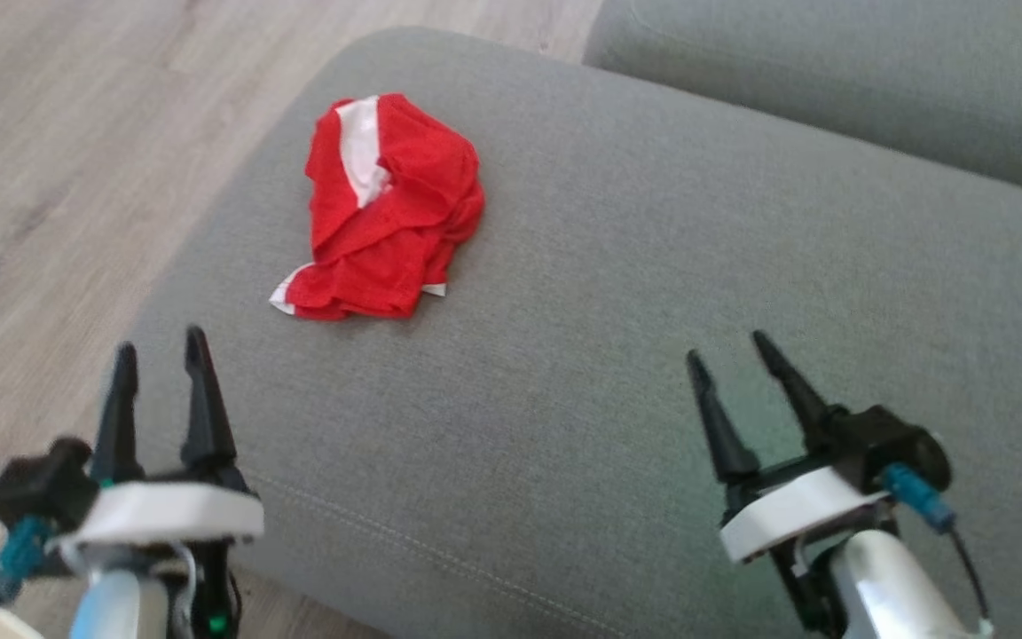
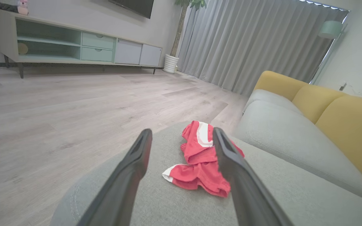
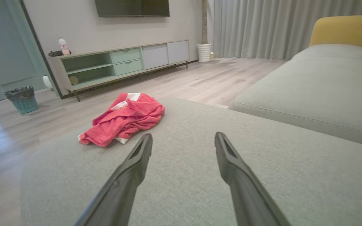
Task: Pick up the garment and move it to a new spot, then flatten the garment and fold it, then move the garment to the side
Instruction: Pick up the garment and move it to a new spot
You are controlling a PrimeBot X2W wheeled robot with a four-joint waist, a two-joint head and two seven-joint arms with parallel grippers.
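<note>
Left gripper (image 1: 161, 341) hovers, fingers apart and empty, over the near-left corner of a grey sofa cushion (image 1: 617, 293). A crumpled red-and-white garment (image 1: 391, 209) lies ahead near the cushion's left edge, with the right gripper (image 1: 727, 346) equally spread and well apart from it. The pickup appears not yet begun; the next move likely needs a forward reach onto the heap.

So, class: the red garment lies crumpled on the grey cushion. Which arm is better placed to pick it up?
Left, probably. The left fingers, open, are nearer the garment on the cushion, and their wrist view shows it largely between them. The right fingers, also open, point past it.
</note>
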